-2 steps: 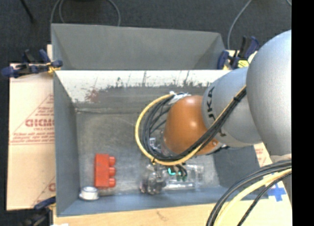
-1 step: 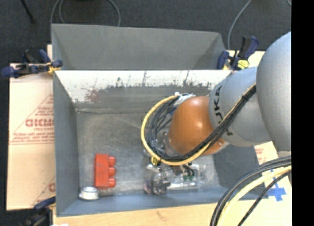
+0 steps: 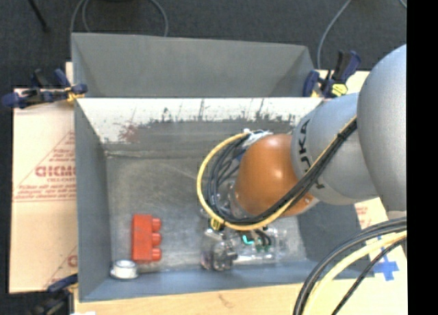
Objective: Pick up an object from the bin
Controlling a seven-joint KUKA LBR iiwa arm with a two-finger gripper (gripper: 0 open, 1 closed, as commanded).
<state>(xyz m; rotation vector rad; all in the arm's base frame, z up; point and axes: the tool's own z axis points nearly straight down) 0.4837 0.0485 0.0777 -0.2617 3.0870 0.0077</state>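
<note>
Grey metal bin (image 3: 89, 190) seen from above, contents listed from left to right. In the lower left corner of the bin floor lies one small round silver cap (image 3: 123, 270). Just to its upper right, and touching it, lies one red toy building brick (image 3: 146, 238), rectangular, with three studs along its right-hand side. At the lower centre of the frame the gripper (image 3: 220, 252) sits low against the floor; its opening cannot be told, and nothing can be seen in its grasp. Touching it on the right lies one clear, glossy plastic item (image 3: 265, 246) with small green marks, flat on the floor near the front wall. Above it are the wrist's orange cover (image 3: 263, 173) and the grey arm (image 3: 342, 156), entering from the right.
</note>
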